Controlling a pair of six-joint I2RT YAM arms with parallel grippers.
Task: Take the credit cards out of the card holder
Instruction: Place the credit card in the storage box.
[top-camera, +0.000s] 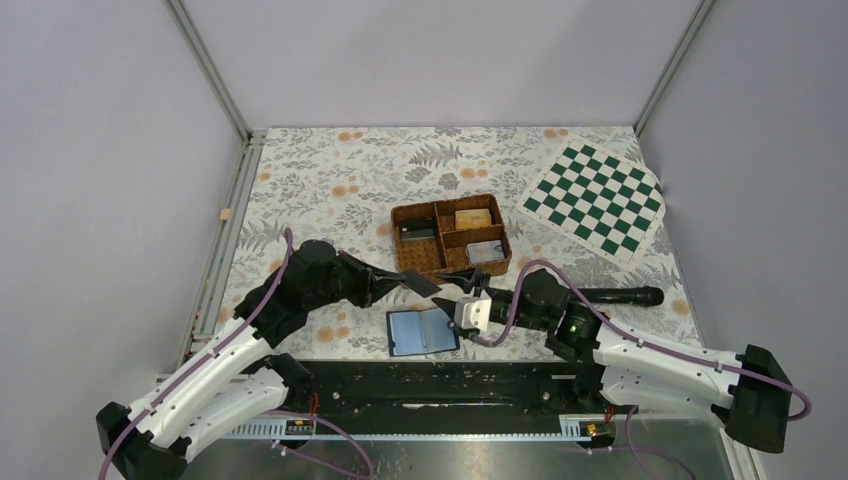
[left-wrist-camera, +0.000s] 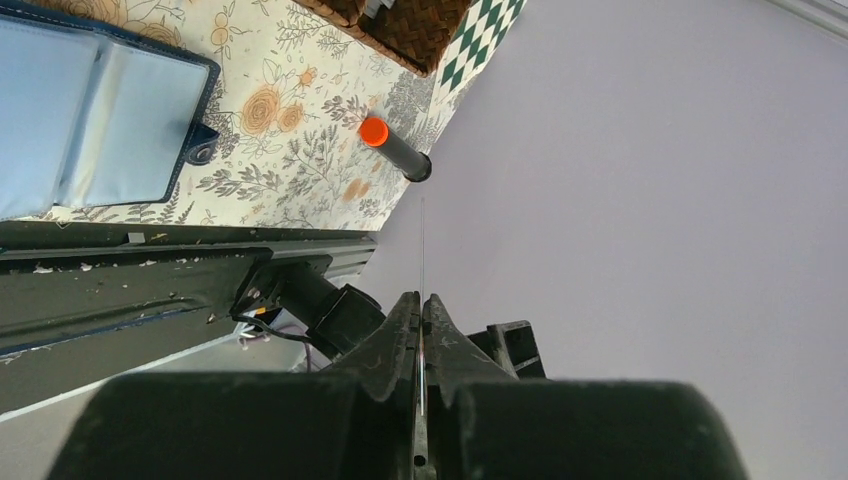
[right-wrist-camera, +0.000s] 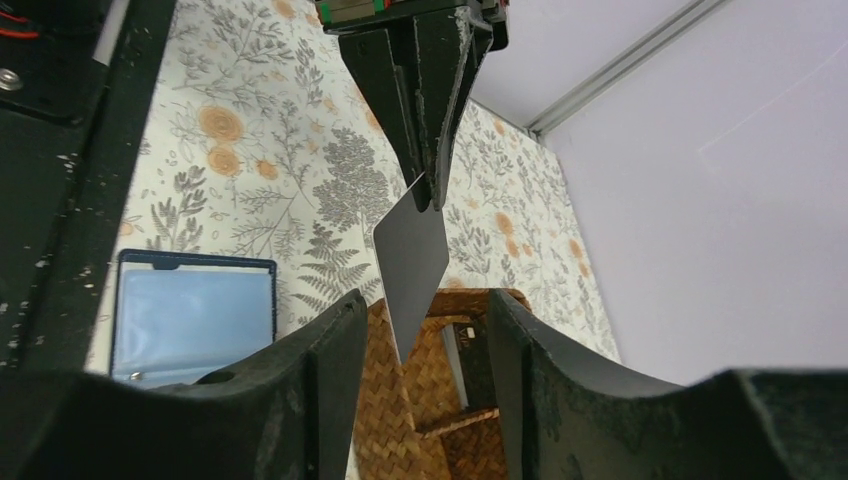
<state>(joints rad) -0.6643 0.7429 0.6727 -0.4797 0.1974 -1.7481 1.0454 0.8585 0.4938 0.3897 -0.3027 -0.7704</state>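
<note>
so the card holder (top-camera: 422, 331) lies open, blue side up, at the table's near edge, the left gripper (right-wrist-camera: 425, 185) pinches a dark card (right-wrist-camera: 410, 265) between the right gripper's (right-wrist-camera: 425, 305) spread fingers, and the wicker tray (top-camera: 455, 268) beside them holds a black piece (top-camera: 418, 232), tan block (top-camera: 472, 218) and grey card (top-camera: 486, 252).

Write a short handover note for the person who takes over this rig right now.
The left gripper is shut on a dark card, held above the table. The right gripper is open, close to that card, not gripping it. The card holder lies open near the arm bases. Done: this card is out. To do: put it down, perhaps in the wicker tray; whether more cards sit in the holder, I cannot tell.
</note>
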